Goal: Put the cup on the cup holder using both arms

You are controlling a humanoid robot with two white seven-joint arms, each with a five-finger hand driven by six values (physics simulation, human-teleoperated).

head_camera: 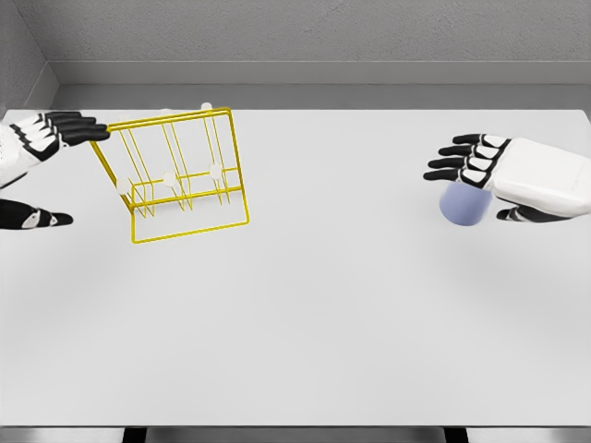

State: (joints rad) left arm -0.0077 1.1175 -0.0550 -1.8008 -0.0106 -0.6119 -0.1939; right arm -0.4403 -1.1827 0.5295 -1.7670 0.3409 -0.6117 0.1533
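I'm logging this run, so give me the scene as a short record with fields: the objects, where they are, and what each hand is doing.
surface: plain white table
holder: yellow wire cup holder, far left, tilted
cup: pale blue translucent cup, right side, on the table
left hand: open, fingertips at the holder's upper left corner, thumb below and apart
right hand: over the cup, fingers spread, not closed on it
cup on holder: not yet

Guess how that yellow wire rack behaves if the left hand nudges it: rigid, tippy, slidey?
The yellow wire rack is probably light: thin open wire with little mass. It likely tips easily, since it stands tall and slanted over a narrow base frame. It would probably slide too, because the white table looks smooth. The left hand is at its top corner, high leverage.
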